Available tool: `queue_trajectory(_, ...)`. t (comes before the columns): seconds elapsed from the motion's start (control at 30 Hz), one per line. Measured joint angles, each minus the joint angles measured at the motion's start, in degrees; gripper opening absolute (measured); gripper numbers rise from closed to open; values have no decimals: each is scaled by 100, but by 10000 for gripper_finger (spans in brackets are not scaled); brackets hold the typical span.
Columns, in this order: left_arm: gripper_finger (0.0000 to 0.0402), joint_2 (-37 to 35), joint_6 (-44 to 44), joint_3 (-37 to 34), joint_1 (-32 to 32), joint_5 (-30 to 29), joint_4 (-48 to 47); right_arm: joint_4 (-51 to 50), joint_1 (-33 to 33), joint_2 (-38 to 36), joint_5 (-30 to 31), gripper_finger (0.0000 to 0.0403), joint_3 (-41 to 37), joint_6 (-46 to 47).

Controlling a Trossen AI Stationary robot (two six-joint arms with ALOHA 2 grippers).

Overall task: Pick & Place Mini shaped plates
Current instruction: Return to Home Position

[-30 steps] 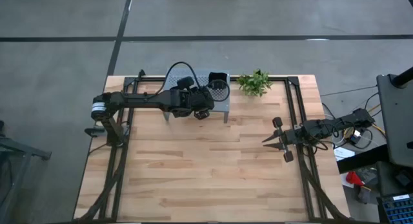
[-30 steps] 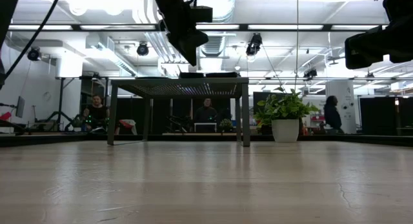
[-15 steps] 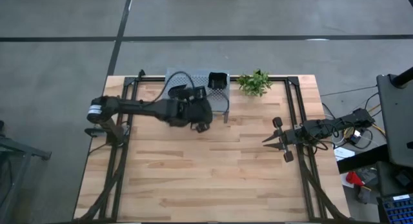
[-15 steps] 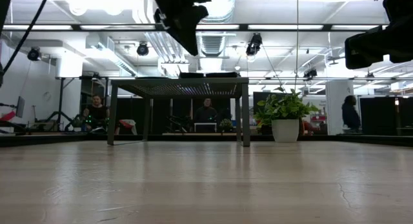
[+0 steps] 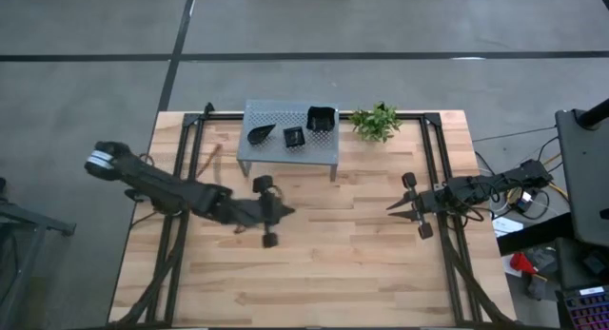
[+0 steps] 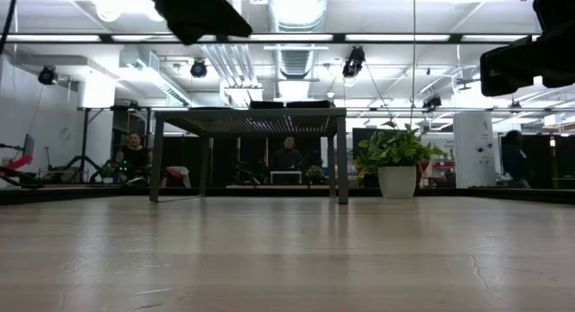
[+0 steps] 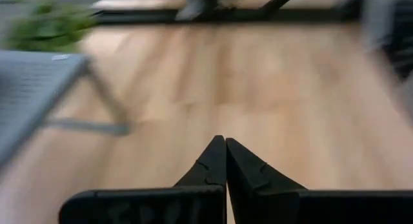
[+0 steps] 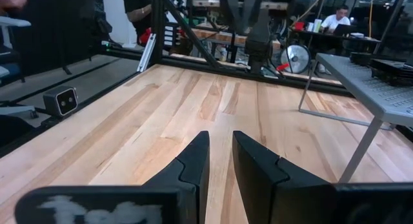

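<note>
Three mini shaped plates rest on top of the grey perforated shelf (image 5: 290, 147) at the table's far side: a black leaf dish (image 5: 260, 133), a tiny square dish (image 5: 294, 137) and a larger square dish (image 5: 322, 120). My left gripper (image 5: 285, 212) hovers over bare table nearer than the shelf, pointing toward the table's right. It is shut (image 7: 225, 143) with nothing between its fingers. My right gripper (image 5: 392, 206) waits at the table's right side with a narrow gap between its fingers (image 8: 219, 146), and it holds nothing.
A small green plant (image 5: 375, 121) stands just right of the shelf at the far edge. Black frame rails (image 5: 440, 168) run along the table's left and right sides. Bare wood (image 5: 333, 263) stretches across the middle and near part. People sit in the room beyond (image 6: 287, 155).
My left gripper has drawn back from above the shelf toward the table's near edge and a little leftward, tipping from pointing steeply down to a shallower slant. The leaf dish and tiny square dish, hidden under the arm before, now show on the shelf.
</note>
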Motion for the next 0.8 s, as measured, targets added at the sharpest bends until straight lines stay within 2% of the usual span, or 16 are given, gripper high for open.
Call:
queue_trajectory(0.07, 1, -437, 42, -726, 87, 637, 921, 0, -2, 0, 2, 63, -1, -1)
queue_trajectory(0.13, 1, -846, 141, -1437, 176, 1015, 1733, 0, 0, 0, 2, 63, 1, 0)
queue_trajectory(0.37, 0, -2320, 293, -3438, 230, 1203, 3377, 0, -1, 0, 2, 63, -1, -1)
queue_trajectory(0.53, 0, -3237, 376, -4153, 243, 1213, 3376, 0, -2, 0, 3, 63, -1, -1)
queue_trajectory(0.7, 0, -4227, 457, -4479, 242, 1057, 2837, 0, -2, 0, 2, 63, -2, -1)
queue_trajectory(0.8, 0, -4731, 562, -4672, 243, 975, 2838, 0, 0, 0, 2, 63, 0, -1)
